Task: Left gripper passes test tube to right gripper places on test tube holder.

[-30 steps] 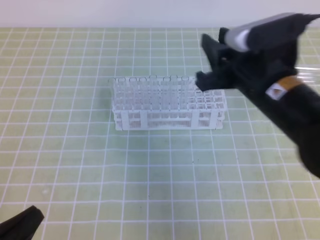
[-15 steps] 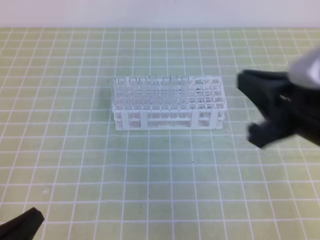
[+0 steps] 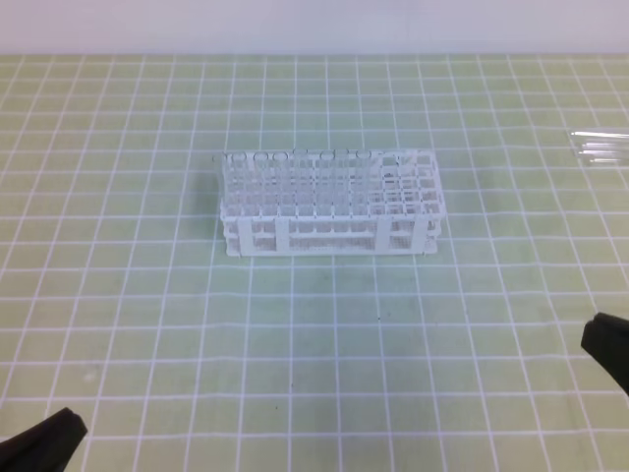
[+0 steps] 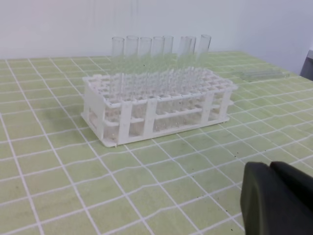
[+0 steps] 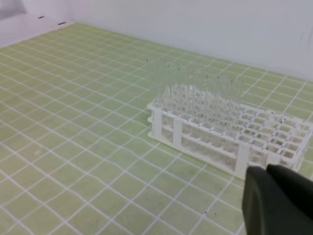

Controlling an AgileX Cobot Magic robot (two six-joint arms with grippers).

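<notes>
The white test tube holder (image 3: pixel 329 236) stands mid-table on the green grid mat, also seen in the left wrist view (image 4: pixel 156 110) and the right wrist view (image 5: pixel 230 142). Several clear test tubes (image 4: pixel 156 49) stand upright in its near row. No gripper holds a test tube. My left gripper (image 3: pixel 44 442) rests at the near left corner, well away from the rack; its black fingers (image 4: pixel 259 196) are pressed together, shut and empty. At the right edge, near the front, sits my right gripper (image 3: pixel 604 349); its fingers (image 5: pixel 274 196) are also shut with nothing between them.
A few loose clear tubes (image 3: pixel 600 147) lie on the mat at the far right edge, also visible as tubes (image 4: pixel 261 74) behind the rack. A white wall bounds the back of the table.
My right gripper has pulled away from above the rack's right end, down to the near right edge, and its jaws have shut. The left gripper has not moved.
</notes>
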